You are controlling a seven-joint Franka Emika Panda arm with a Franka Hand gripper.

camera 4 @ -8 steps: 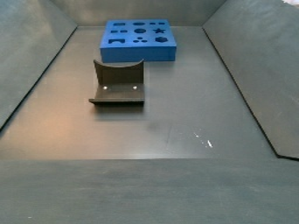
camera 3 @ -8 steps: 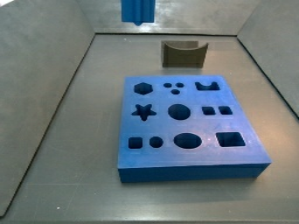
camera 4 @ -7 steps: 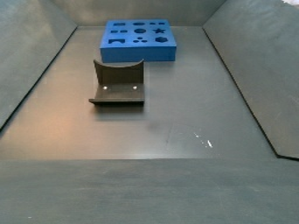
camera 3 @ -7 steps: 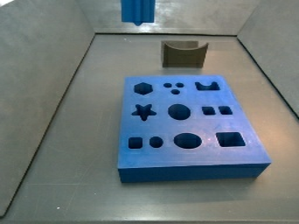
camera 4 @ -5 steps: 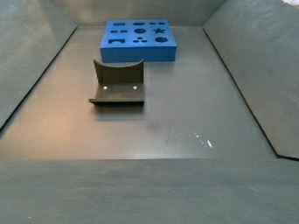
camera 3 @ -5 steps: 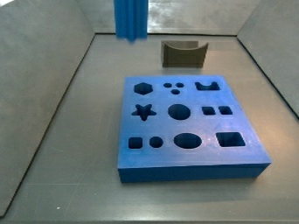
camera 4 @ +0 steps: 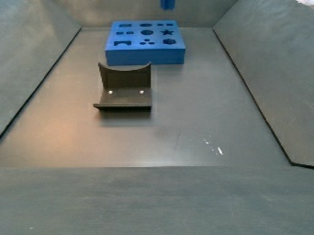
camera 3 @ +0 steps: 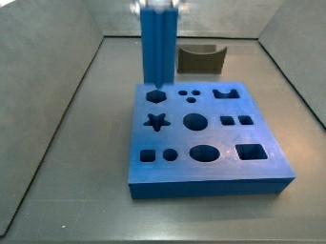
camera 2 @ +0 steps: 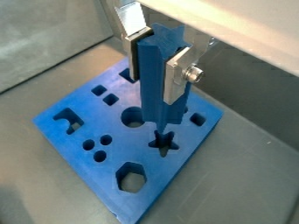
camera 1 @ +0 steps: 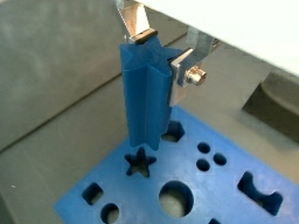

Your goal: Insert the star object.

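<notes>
Your gripper is clamped on the top of the star peg, one silver finger pressed flat against each ridged side, and in both wrist views the peg hangs upright with its lower end above the board. Compared with half a second ago, when only a short blue stub showed near the far wall in a side view, the peg has come down and forward, so that most of its length is now in view and its tip sits over the far left part of the board. In that side view the tip seems close to the hexagon hole, with the star hole one step nearer the camera; the wrist views, however, put the tip just above and beside the star hole, and the same hole appears clear and unfilled below the peg. You cannot tell from these pictures whether the tip touches the board. I judge the approach nearly done and the insertion not begun: you still need to centre over the star hole and match the ridges to its points before lowering. The brown block stands beyond the board, well clear of your path.
</notes>
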